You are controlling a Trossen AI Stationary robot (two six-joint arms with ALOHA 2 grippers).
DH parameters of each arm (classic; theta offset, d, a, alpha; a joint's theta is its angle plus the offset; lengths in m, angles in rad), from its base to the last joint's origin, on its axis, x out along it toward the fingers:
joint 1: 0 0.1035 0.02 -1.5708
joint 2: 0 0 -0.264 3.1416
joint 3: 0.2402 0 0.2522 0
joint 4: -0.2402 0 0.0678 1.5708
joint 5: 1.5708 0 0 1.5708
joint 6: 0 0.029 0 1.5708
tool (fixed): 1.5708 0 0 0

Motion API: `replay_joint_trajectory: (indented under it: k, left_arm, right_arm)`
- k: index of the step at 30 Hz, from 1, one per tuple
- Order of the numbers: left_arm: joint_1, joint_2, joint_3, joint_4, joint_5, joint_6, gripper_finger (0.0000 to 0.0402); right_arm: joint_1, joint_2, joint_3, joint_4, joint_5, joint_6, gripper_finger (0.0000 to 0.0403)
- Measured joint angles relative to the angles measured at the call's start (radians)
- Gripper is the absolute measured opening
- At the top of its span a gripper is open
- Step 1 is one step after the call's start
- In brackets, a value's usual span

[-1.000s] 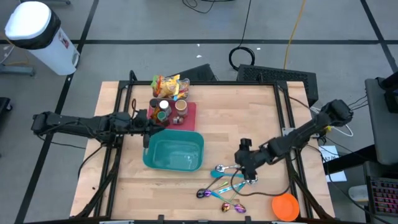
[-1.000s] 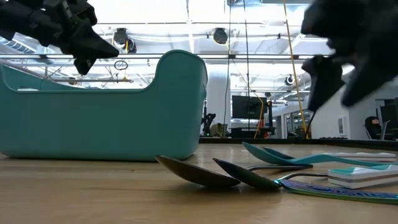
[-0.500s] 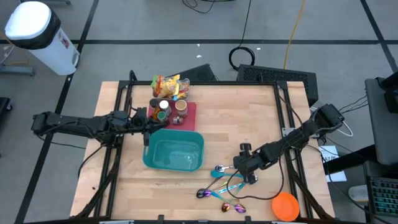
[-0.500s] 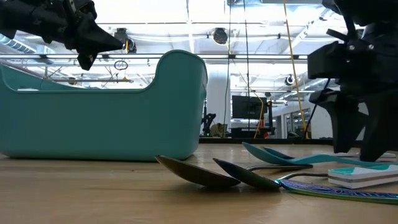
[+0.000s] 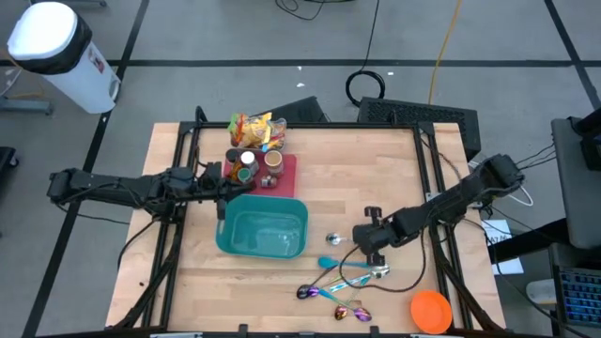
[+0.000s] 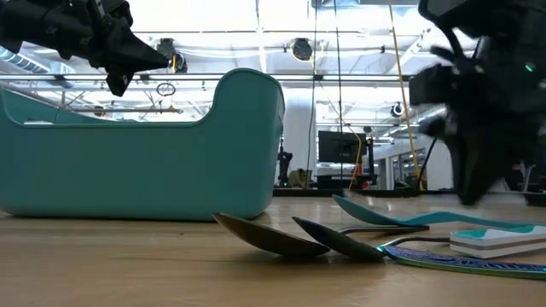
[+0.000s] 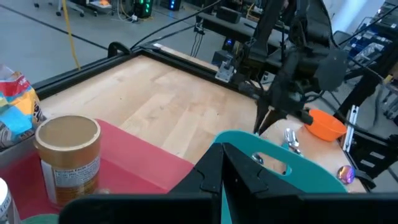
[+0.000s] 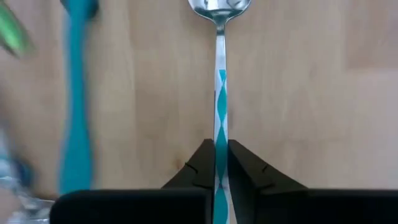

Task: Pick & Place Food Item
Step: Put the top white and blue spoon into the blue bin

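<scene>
My right gripper (image 5: 368,241) is shut on a silver spoon (image 5: 344,241) with a teal-and-white patterned handle. It is right of the teal bin (image 5: 263,230) and just beyond the other spoons (image 5: 333,291), which lie flat on the table. My left gripper (image 5: 225,192) is shut and empty, and hovers over the bin's far left rim (image 7: 273,155). A can (image 7: 67,155) and jars stand on a red mat (image 5: 282,174) beyond the bin, with snack bags (image 5: 254,130) behind them. My right gripper pinches the spoon's patterned handle (image 8: 218,134) between its two fingers (image 8: 239,165), one on each side edge. The spoon lies across the fingers and sticks out ahead of them toward the table's left, its bowl (image 8: 219,7) farthest out. It is held about level over the wood.
An orange bowl (image 5: 430,310) sits at the near right corner. Black frame rails (image 5: 437,169) run along the table's sides. Bare wood lies between the bin and the right rail, beyond the spoons.
My right gripper dipped down onto the spoons, then rose and moved a little toward the far edge with one spoon. That spoon's bowl has shifted toward the far edge, away from the others, which stay where they were.
</scene>
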Motion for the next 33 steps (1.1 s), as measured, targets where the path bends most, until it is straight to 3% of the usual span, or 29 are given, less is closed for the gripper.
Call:
replay_joint_trajectory:
  k: [6,11,15,19,23,27,33]
  left_arm:
    - [0.000,0.012,0.001,0.083,-0.012,-0.001,0.0030]
    - [-0.001,0.082,0.001,0.217,-0.048,0.013,0.0123]
    - [0.000,0.196,0.001,0.406,-0.083,0.055,0.0207]
    - [0.000,0.341,0.001,0.658,-0.088,0.118,0.0260]
    - [0.000,0.481,0.004,0.858,-0.082,0.156,0.0281]
    - [0.000,0.597,0.068,0.867,-0.081,0.180,0.0284]
    - [-0.004,0.754,0.203,0.854,-0.078,0.295,0.0285]
  right_arm:
    - [0.007,-0.193,0.075,-0.145,0.136,0.025,0.0009]
    - [0.021,-0.314,0.075,-0.094,0.435,-0.048,0.0009]
    - [-0.001,-0.302,0.038,0.176,0.645,-0.283,0.0009]
    - [-0.058,-0.221,-0.001,0.557,0.670,-0.574,0.0009]
    - [-0.123,-0.102,-0.003,0.813,0.672,-0.762,0.0009]
    - [-0.173,-0.009,-0.004,1.013,0.669,-0.858,0.0009]
    - [-0.209,0.053,-0.004,1.068,0.673,-0.868,0.0009]
